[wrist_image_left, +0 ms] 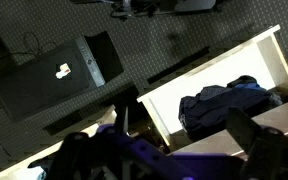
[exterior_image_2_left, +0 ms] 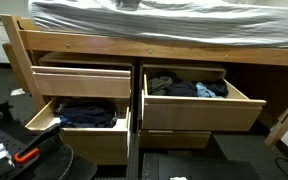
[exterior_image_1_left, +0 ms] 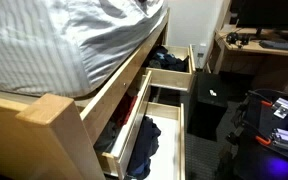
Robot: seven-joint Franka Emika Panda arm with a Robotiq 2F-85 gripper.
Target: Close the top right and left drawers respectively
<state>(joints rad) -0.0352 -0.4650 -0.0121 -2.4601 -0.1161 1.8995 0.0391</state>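
Pincer (wrist_image_left: 159, 140) enters from the bottom edge of the wrist view, dark and blurred, with its two fingers (wrist_image_left: 252, 140) standing wide apart. Up and to the right of it lies an open pale wood drawer (wrist_image_left: 209, 75) holding dark blue clothes (wrist_image_left: 224, 102). The drawer's near wall runs slantwise toward the upper right corner. I cannot tell from this view which drawer of the bed it is. Up and to the left of the pincer a black box (wrist_image_left: 54, 68) stands on the dark floor, apart from that drawer. The pincer cannot be made out in either exterior view, so the places below are read off the bed (exterior_image_2_left: 19, 60) alone. In an exterior view the top right drawer (exterior_image_2_left: 199, 108) stands far out from the frame. Its long axis runs level along the side of the bed, its flat front faces away from the bed, and dark clothes show inside. The top left drawer (exterior_image_2_left: 79, 84) sits just beside it across the middle post. It lies the same way, front parallel to the bed rail, and stands out only a little. Under it a deeper lower drawer (exterior_image_2_left: 84, 142) stands open with navy clothes in it. A striped mattress (exterior_image_1_left: 54, 40) lies on top of the frame.
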